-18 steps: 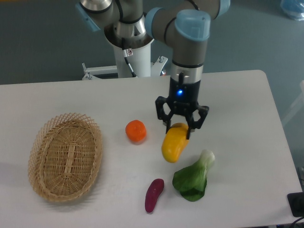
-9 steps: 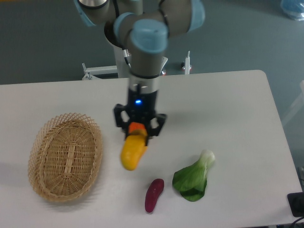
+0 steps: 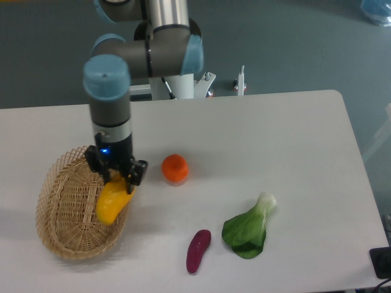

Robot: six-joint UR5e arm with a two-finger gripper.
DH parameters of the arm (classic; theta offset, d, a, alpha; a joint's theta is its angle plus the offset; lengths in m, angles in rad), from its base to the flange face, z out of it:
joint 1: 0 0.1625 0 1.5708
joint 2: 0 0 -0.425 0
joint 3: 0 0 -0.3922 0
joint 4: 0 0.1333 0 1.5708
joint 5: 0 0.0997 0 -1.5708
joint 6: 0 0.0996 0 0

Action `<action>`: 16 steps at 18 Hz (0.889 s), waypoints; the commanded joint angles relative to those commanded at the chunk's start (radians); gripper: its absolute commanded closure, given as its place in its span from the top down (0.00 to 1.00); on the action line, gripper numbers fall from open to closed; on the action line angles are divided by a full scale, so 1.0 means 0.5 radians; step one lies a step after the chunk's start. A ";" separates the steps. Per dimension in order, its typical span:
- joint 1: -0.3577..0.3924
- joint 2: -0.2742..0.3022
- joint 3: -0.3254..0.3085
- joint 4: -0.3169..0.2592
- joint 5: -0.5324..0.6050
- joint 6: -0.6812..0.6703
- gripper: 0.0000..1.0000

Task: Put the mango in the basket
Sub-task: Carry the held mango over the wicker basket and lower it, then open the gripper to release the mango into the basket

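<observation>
The glossy yellow-orange mango (image 3: 111,202) hangs tilted from my gripper (image 3: 117,178), which is shut on its upper end. It is held over the right half of the tan wicker basket (image 3: 64,204), which sits on the left of the white table. The mango's lower end overlaps the basket's inside; whether it touches the weave I cannot tell.
A small round orange fruit (image 3: 175,168) sits just right of the gripper. A purple oblong vegetable (image 3: 198,250) and a green leafy bok choy (image 3: 248,228) lie near the table's front edge. The arm's base stands at the back middle.
The gripper has carried the mango leftward from the table's middle, past the orange fruit, to above the basket's right side. The orange fruit is uncovered again.
</observation>
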 joint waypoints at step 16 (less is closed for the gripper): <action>-0.160 -0.249 0.022 0.006 0.009 0.021 0.64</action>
